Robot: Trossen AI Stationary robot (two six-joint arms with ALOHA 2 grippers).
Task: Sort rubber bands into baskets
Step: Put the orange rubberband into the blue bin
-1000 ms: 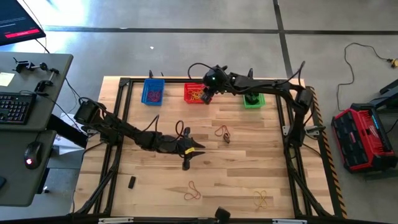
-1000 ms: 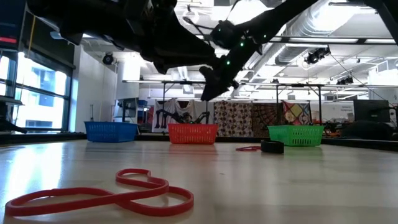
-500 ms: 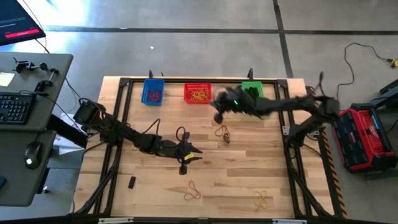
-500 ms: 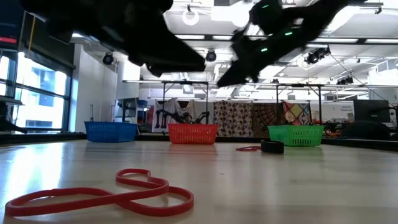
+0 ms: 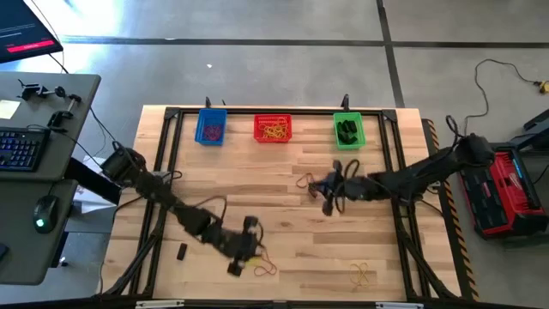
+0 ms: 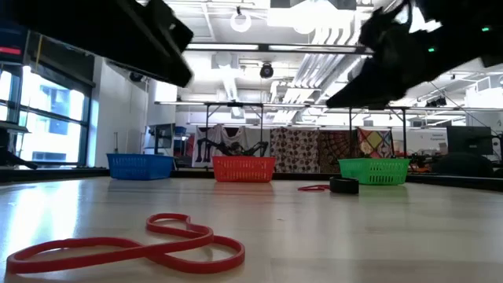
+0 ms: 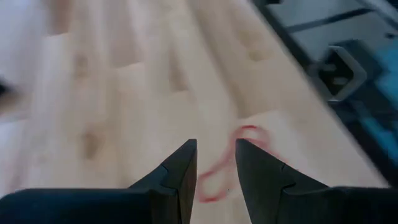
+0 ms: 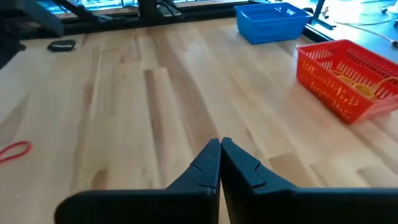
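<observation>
Three baskets stand in a row along the far edge: blue [image 5: 211, 127], red [image 5: 273, 129] and green [image 5: 348, 130], each with rubber bands inside. Loose on the wood lie an orange-red band [image 5: 264, 268], a yellow band [image 5: 360, 275], a short dark one [image 5: 182, 251], and a reddish band with a dark one [image 5: 307, 183] mid-table. My left gripper [image 7: 214, 144] hovers open near the front edge, just left of the orange-red band [image 7: 219, 179], nothing between its fingers. My right gripper [image 8: 220, 142] is shut and empty above mid-table, beside the reddish band, pointing toward the table's left.
A black frame [image 5: 171, 116] runs around the tabletop. The low view shows the orange-red band [image 6: 134, 244] close in front, and the dark band [image 6: 343, 185] before the green basket [image 6: 375, 170]. A desk with a keyboard [image 5: 21, 146] stands left of the table.
My right gripper has swung away from above the red basket toward the table's right and near side, sinking a little, to mid-table. My left gripper has gone toward the near edge, over to the orange-red band, turning as it went. No band has moved.
</observation>
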